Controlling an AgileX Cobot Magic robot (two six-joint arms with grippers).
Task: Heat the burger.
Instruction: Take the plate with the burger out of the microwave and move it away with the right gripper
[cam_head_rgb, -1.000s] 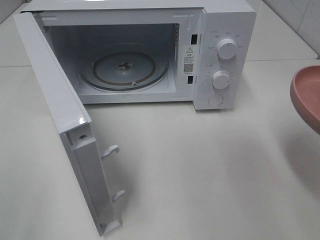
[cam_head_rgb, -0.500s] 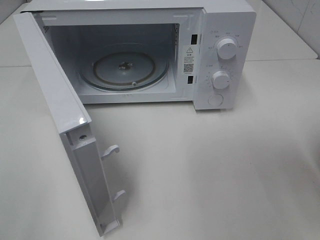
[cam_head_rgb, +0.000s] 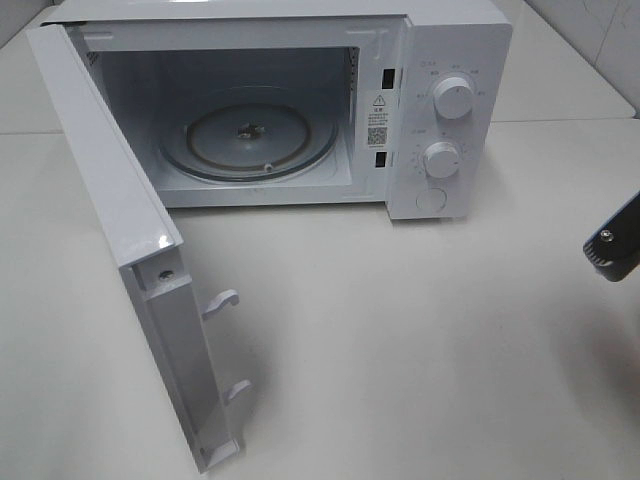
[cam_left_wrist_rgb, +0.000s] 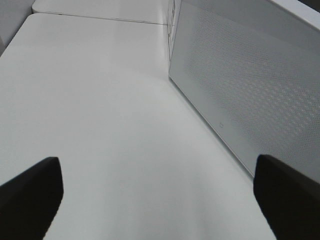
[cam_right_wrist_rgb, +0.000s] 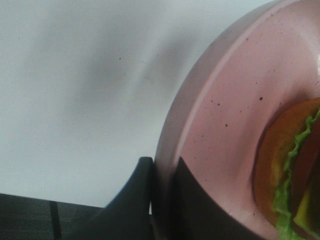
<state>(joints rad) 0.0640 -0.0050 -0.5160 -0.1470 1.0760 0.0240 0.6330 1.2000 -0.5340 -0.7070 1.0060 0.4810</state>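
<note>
Now the right gripper (cam_right_wrist_rgb: 161, 172) is clamped on the pink plate (cam_right_wrist_rgb: 220, 130) rim, carrying the burger (cam_right_wrist_rgb: 292, 170). Next comes lowering it to the table at the right and letting go; the left gripper (cam_left_wrist_rgb: 157, 197) stands apart, empty.

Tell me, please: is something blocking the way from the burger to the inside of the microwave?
Nothing visible does. The microwave door is swung wide open, the glass turntable is bare, and the table in front is free. The burger sits on the pink plate pinched by the right gripper.

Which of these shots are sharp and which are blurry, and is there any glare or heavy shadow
Exterior high view: sharp, evenly lit, soft shadow under the open microwave door. Left wrist view: mildly soft, left gripper fingertips dark blobs. Right wrist view: close and blurry; pink plate and burger out of focus, smeared shadow on the table.
</note>
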